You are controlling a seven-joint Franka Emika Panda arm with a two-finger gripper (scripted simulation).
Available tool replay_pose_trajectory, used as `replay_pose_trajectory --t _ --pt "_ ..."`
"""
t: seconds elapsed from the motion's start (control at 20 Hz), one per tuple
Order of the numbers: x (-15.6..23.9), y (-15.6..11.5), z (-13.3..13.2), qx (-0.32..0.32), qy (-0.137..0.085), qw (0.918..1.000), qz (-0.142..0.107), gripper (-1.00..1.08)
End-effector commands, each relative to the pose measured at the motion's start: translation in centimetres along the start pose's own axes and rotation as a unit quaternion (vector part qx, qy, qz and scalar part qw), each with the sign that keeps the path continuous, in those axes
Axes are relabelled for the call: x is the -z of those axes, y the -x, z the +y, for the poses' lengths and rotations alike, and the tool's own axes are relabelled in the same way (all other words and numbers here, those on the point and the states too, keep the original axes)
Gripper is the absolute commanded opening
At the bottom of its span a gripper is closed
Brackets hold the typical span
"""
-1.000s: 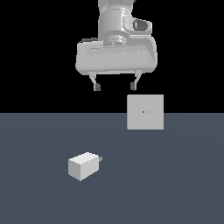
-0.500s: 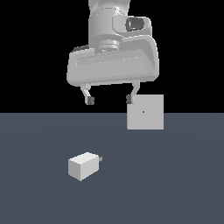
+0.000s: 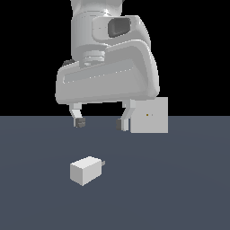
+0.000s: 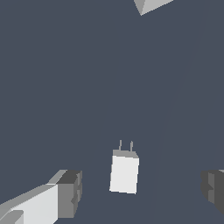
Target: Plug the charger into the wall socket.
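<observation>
Exterior view: gripper (image 3: 99, 122) hangs above the floor (image 3: 188, 188), jaws apart w/ nothing between them, fingertips pointing down. The charger (image 3: 86, 170) lies on the floor below and a bit toward the camera from the gripper, not touched. Its prongs (image 3: 103, 163) stick out toward the exterior view's right. The wall socket (image 3: 152, 116) stands upright further back, to the exterior view's right; one finger overlaps its edge in the picture, but contact can't be told and looks unlikely. Wrist is roughly vertical, palm facing down.

Wrist view: charger (image 4: 124, 171) sits between the two fingertips (image 4: 70, 192), closer to one than the other, w/ clear gaps both sides. Prongs (image 4: 125, 145) point away toward the socket corner (image 4: 151, 5) at frame edge, well apart.

Handling, as a guess: charger looks like a small rigid block, prob light, smooth flat faces, so could slip or twist if pinched off-centre. Best hold is across the two flat side faces, mid-body, keeping prongs free. Prongs look thin, so avoid pressing on them and line up square w/ socket hole before pushing.
</observation>
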State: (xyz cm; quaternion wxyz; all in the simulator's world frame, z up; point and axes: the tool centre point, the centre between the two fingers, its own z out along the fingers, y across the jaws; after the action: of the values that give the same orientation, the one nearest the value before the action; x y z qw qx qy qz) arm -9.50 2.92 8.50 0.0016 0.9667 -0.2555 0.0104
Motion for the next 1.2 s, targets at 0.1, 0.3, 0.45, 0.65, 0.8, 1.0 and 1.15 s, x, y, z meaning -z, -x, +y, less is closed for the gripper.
replay_pose_trajectory --t 0.1,0.3,0.45,0.65,0.8,1.0,1.15 --pt "-1.2 1.3 -0.2 -0.029 0.001 0.9996 0.001 1.00" --pt "-1.9 2.1 -0.4 -0.044 0.002 0.9990 0.002 1.00" --pt "-2.1 2.4 -0.5 -0.050 0.002 0.9987 0.002 1.00" --pt "-2.2 2.4 -0.5 -0.051 0.002 0.9987 0.001 1.00" --pt "-2.4 2.4 -0.5 -0.051 0.002 0.9987 0.001 1.00" --pt "-3.5 2.5 -0.5 -0.051 0.002 0.9987 0.001 1.00" --pt "-4.8 2.6 -0.5 -0.052 0.002 0.9987 0.001 1.00"
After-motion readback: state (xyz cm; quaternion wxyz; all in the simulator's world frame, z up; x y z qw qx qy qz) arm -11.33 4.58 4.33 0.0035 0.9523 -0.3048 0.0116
